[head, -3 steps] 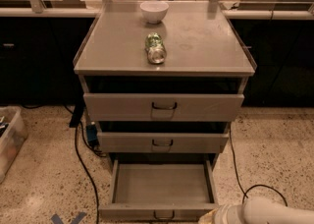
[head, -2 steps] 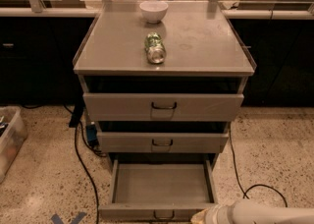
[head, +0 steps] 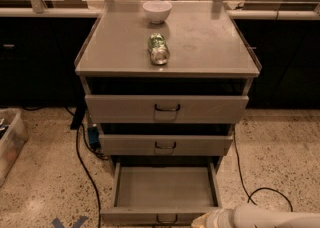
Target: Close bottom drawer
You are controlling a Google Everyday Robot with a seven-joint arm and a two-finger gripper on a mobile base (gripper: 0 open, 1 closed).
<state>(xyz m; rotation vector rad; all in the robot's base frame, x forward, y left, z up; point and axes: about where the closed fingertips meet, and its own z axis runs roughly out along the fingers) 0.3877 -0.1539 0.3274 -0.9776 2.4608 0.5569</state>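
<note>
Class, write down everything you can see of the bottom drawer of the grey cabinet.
The bottom drawer is a shallow grey tray that looks like metal. It is the lowest of three and is pulled far out over the speckled floor. Its inside is bare. The low front panel carries a small dark wire handle at its middle. The gripper sits at the picture's bottom edge, by the front's right end; whether it touches cannot be told.

On the counter [head: 210, 42], a bowl [head: 157, 11] sits near the back edge, with a can [head: 159, 49] lying just in front of it. Below, the bottom drawer [head: 165, 187] juts out furthest (beneath the middle drawer [head: 200, 145] and top drawer [head: 210, 108]). The end effector [head: 202, 220] is just beside its front right corner.
</note>
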